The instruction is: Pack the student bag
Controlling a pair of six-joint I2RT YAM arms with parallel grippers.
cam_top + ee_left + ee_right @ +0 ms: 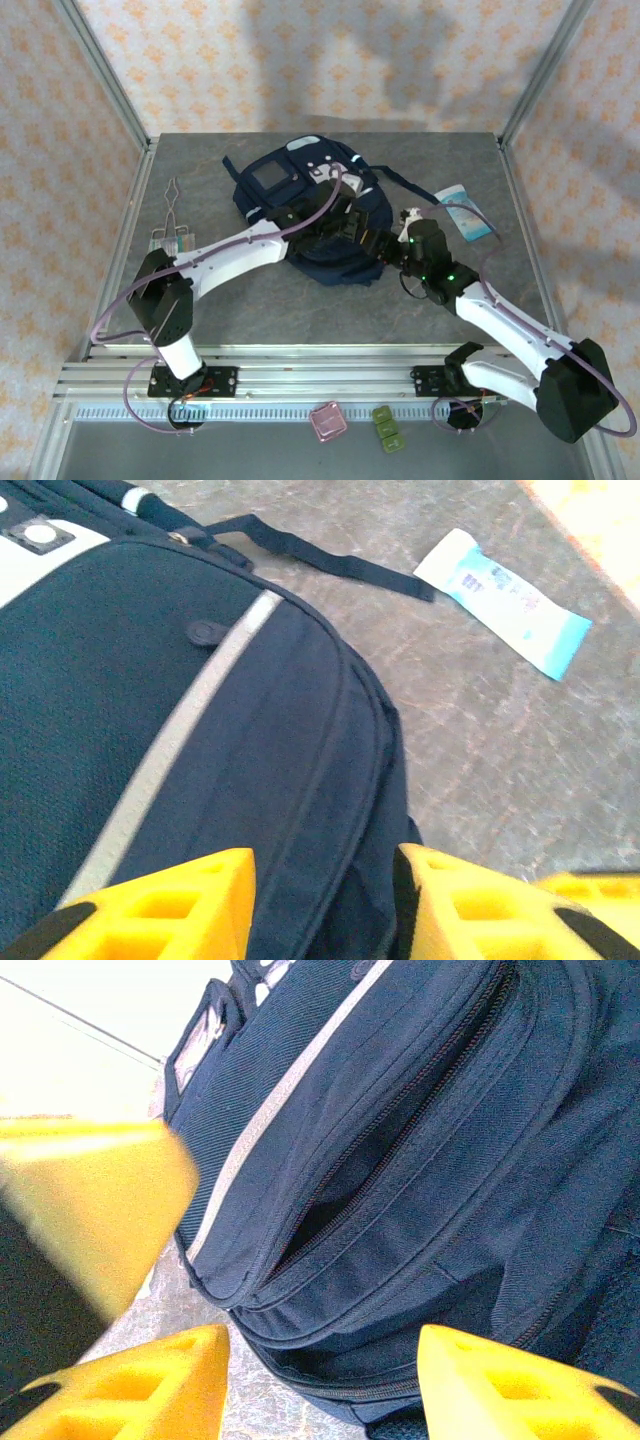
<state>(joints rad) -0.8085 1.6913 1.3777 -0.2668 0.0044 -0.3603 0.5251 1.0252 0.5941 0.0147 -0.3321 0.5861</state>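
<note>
We see the table (250, 300) with the bag (340, 265) lying at its far middle, one zip gaping. The left claw (325, 865) sits over the bag's right edge with its fingers apart, and the right claw (322, 1345), also spread, is close by the bag's near end. A small packet (465, 215) lies right of the bag.

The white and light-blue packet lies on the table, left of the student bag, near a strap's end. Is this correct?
No. The packet lies on the table, right of the student bag, near a strap's end; the top external view shows this.
</note>
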